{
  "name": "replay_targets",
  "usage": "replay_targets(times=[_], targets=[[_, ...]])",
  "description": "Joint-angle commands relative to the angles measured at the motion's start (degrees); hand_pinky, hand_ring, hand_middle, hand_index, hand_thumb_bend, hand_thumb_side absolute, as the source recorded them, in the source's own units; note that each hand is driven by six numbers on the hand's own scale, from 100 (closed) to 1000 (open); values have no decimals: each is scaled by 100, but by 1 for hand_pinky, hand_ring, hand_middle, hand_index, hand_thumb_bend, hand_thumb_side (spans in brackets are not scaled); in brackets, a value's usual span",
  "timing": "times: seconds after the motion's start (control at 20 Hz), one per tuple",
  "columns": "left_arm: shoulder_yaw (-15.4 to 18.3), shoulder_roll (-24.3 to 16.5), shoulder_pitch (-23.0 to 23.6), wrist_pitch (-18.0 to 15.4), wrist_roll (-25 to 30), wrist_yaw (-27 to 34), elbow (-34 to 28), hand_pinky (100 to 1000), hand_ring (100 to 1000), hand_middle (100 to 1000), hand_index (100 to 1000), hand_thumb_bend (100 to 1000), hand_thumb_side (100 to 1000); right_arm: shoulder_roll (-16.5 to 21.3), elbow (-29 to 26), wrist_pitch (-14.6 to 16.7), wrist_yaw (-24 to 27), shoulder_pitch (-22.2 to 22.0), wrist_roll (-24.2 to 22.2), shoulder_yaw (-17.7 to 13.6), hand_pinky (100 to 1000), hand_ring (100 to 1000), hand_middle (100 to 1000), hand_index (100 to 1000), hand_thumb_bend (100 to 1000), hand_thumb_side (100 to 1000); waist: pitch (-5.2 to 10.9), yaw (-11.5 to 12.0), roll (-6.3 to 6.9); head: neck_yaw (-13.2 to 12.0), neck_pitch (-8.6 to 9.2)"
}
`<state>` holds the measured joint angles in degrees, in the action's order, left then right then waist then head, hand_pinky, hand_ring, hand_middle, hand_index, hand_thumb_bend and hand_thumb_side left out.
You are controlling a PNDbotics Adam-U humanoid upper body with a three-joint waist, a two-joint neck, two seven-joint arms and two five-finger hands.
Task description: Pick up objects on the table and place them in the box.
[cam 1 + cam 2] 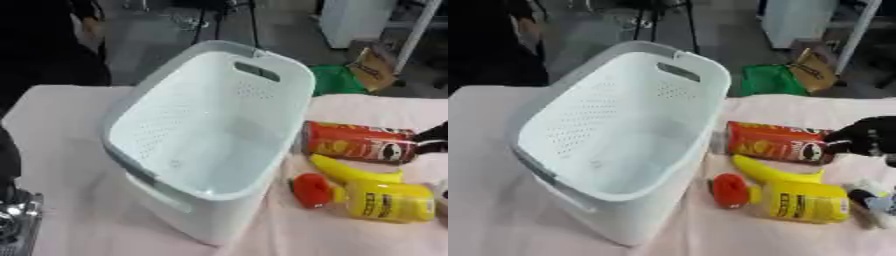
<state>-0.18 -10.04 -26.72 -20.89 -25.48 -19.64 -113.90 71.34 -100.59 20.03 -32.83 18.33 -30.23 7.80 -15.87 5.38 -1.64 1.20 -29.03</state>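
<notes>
Right eye view: the white basket (pixel 614 150) stands empty on the pink surface (pixel 483 175), nothing yet placed. The right hand (pixel 866 136) (grip unclear) reaches the red crisps can (pixel 779 143); banana (pixel 772 173) and yellow bottle (pixel 798 200) wait beside it.

one white basket (pixel 579 135), one red chip can (pixel 776 143), one banana (pixel 767 172) and one yellow bottle (pixel 802 201) next to a red fruit lay on the tabletop (pixel 483 200).

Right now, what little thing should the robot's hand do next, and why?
Probably curl the right hand around the red can. The hand is already at the can's far end, the can lies on its side beside the white basket, and the basket looks empty, so nothing is packed yet.
</notes>
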Motion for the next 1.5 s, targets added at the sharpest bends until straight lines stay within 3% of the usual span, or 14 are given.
replay_targets(times=[0.05,0.35,0.65,1.1,1.15,1.3,1.4,1.5], targets=[[-26,9,-105,-8,33,33,-69,903,945,1000,1000,235,1000,26,163,-302,-65,149,205,-18,1000,1000,1000,1000,237,741,110,17,0,-11,87],[-54,39,-124,-9,57,66,-69,903,945,1000,1000,234,1000,-252,434,-766,-366,475,218,225,1000,1000,1000,1000,237,737,111,57,21,67,99],[-64,50,-126,-7,81,85,-69,904,945,1000,1000,235,1000,-532,729,-679,-496,903,-219,454,1000,1000,1000,1000,242,733,138,90,41,163,55],[-61,69,-111,-8,72,80,-69,904,946,1000,1000,236,1000,-717,871,-641,-640,976,-556,559,1000,1000,1000,1000,252,735,166,57,48,248,49],[-61,69,-112,-9,72,79,-69,904,946,1000,1000,237,1000,-724,871,-640,-640,976,-567,563,1000,1000,1000,1000,247,738,166,56,47,350,40],[-56,81,-110,-21,63,73,-69,904,946,1000,1000,238,1000,-756,887,-639,-583,919,-596,547,1000,1000,1000,1000,246,739,178,33,30,1227,-58],[-55,94,-103,-32,55,72,-69,904,946,1000,1000,238,1000,-768,890,-636,-553,884,-609,536,1000,1000,1000,1000,246,741,180,9,20,1653,-99],[-57,105,-99,-41,50,72,-69,904,946,1000,1000,238,1000,-782,888,-631,-532,869,-624,538,1000,1000,1000,1000,251,737,183,-8,17,1863,-122]])
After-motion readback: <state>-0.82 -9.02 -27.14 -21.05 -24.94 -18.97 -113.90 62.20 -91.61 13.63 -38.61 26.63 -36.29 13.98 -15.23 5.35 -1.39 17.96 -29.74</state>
